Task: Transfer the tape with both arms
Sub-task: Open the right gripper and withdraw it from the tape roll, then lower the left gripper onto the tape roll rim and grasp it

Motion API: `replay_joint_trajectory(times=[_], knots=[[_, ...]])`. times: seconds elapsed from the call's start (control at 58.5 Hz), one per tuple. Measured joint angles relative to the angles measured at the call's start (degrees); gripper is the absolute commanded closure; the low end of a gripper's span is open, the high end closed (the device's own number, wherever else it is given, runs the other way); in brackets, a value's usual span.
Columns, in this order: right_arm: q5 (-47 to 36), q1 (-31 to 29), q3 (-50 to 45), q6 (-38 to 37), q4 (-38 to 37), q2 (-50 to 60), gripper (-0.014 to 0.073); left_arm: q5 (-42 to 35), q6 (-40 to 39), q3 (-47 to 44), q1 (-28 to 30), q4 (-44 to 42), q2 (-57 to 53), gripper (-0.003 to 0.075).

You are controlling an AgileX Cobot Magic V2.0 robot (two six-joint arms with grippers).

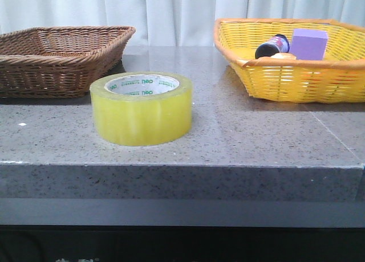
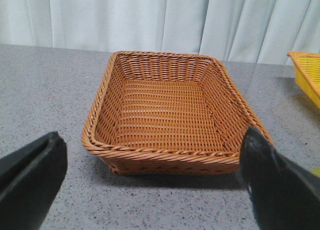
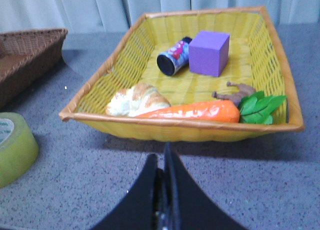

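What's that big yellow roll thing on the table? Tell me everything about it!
It is a roll of tape, wide and fat, see-through yellow and shiny like plastic. Its inner ring is white with green print. It lies flat on the grey speckled table, hole facing up, near the front edge, between the brown basket and the yellow basket. Nothing touches it except the table.

One tape (image 1: 141, 108), two baskets: brown (image 1: 57, 60), yellow (image 1: 296, 82); one purple block (image 1: 309, 44), one bottle (image 1: 272, 46).

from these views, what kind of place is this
Probably a robot test bench, not a home: a speckled stone table against a plain white curtain, with staged props, a tape, a brown basket and a yellow basket of toy food.
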State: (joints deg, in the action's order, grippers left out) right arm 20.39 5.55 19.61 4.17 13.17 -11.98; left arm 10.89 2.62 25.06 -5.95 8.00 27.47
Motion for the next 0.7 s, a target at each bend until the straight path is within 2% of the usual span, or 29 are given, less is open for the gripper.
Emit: replay_joint_trajectory(times=[0.188,0.376,0.701], knots=[[-1.1,0.0,-0.1,0.0,0.0,1.0,0.0683,11.9,0.0,4.6,-1.1,0.2,4.3,0.0029],[-1.2,0.0,-0.1,-0.1,0.0,1.0,0.0683,23.3,0.0,12.7,-7.1,1.5,17.0,0.0029],[-1.2,0.0,-0.1,-0.1,0.0,1.0,0.0683,25.4,0.0,24.2,-22.0,8.4,38.2,0.0029]])
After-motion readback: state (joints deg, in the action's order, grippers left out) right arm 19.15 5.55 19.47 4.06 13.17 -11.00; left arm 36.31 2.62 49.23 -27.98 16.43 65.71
